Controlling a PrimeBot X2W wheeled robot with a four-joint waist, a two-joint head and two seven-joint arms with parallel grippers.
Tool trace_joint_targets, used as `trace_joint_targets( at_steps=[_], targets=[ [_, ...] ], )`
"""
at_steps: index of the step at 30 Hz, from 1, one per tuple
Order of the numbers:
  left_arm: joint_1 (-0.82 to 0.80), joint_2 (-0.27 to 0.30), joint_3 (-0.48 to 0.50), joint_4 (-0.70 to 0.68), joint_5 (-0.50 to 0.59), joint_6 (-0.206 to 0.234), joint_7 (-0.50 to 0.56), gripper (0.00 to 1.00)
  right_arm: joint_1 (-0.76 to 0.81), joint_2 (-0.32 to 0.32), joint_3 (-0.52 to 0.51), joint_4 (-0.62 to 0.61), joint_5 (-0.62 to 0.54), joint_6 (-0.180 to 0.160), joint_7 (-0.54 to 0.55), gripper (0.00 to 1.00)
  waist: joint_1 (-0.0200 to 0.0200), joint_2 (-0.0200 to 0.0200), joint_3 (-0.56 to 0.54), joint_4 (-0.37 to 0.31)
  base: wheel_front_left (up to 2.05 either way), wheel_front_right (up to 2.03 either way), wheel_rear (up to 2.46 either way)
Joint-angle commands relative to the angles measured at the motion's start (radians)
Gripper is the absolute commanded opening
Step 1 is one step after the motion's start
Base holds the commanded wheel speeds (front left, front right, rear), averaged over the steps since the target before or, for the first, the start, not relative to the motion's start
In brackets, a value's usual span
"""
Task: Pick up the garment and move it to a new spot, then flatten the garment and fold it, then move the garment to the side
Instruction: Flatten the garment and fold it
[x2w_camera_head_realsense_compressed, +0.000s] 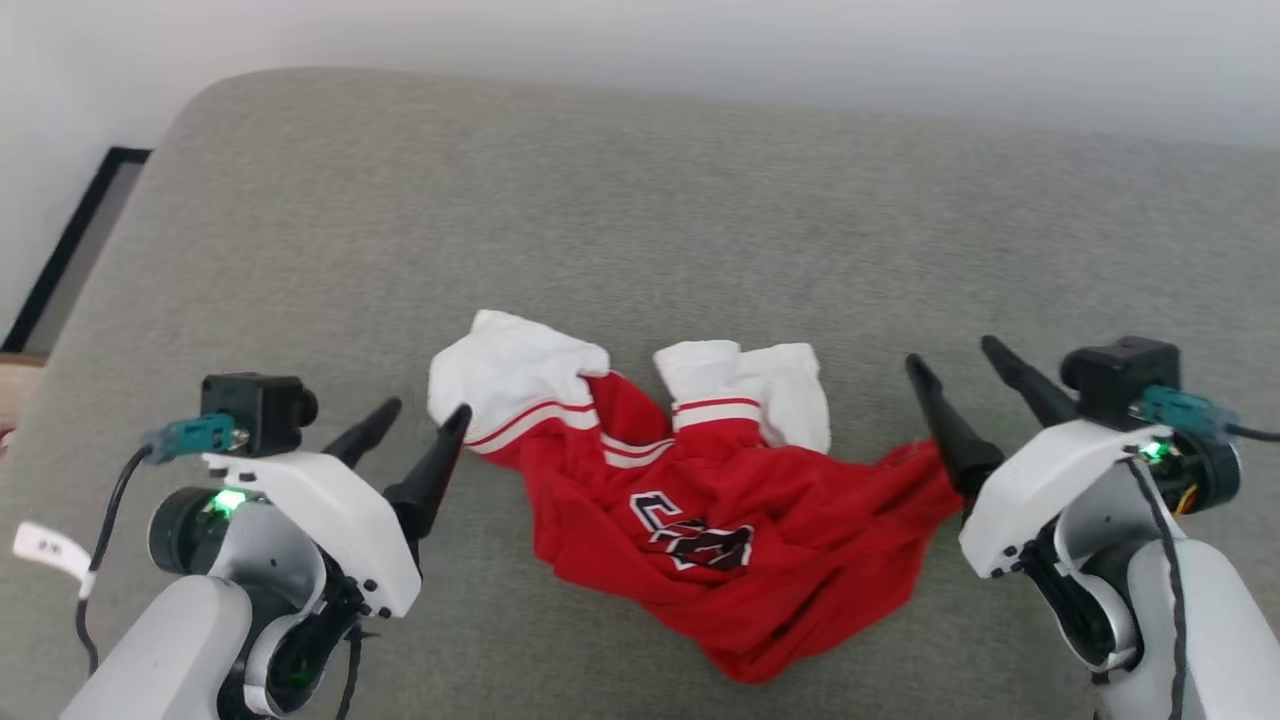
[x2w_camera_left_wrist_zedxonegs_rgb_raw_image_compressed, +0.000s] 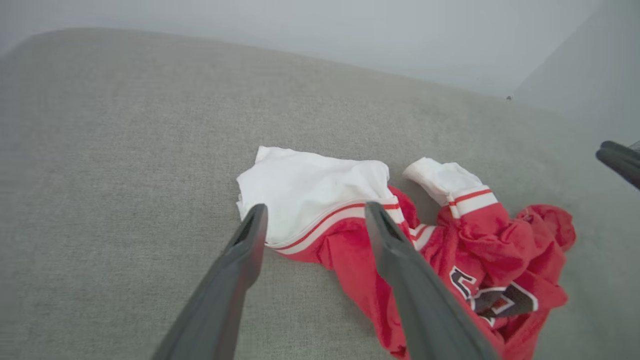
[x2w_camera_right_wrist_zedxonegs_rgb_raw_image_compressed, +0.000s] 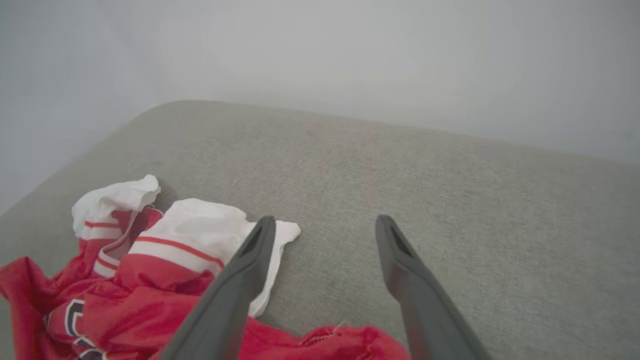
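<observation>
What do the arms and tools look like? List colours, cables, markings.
Pale grey arms, white wrist shells, green lights, black cameras with teal plugs. The left tool and right tool each have two long, dark, tapered fingers. The left arm's black cable bears a white tag.

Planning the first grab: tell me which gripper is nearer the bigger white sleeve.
Left. The left gripper sits at the edge of that sleeve; the right gripper is across the shirt, by its red hem.

A grey woven cushion (x2w_camera_head_realsense_compressed: 640, 220) with a rounded corner is seen across most of the frame. A pale wall (x2w_camera_head_realsense_compressed: 700, 40) is seen along the top, and a black-edged panel (x2w_camera_head_realsense_compressed: 75, 245) at the upper left.
</observation>
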Motion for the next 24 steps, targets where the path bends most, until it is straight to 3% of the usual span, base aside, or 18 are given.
trace_joint_targets(
  at_steps=[1,8,14,24],
  targets=[
    [0.012,-0.004,0.009,0.011,0.02,-0.011,-0.046,1.0,-0.016,-0.014,0.017,0.004,0.007,0.0,0.016,1.0,0.0,0.0,0.0,0.032,0.0,0.0,0.0],
    [0.032,-0.054,0.044,0.085,0.081,-0.048,-0.303,1.0,-0.084,-0.063,0.099,0.048,0.042,0.0,0.101,1.0,0.0,0.0,0.019,0.117,0.0,0.0,0.0],
    [0.042,-0.103,0.054,0.146,0.099,-0.062,-0.435,1.0,-0.144,-0.099,0.149,0.087,0.051,0.0,0.178,1.0,0.0,0.0,0.045,0.184,0.0,0.0,0.0],
    [0.036,-0.2,0.06,0.257,0.095,-0.104,-0.527,1.0,-0.225,-0.156,0.212,0.191,0.061,0.0,0.428,1.0,0.0,0.0,0.08,0.277,0.0,0.0,0.0]
  ],
)
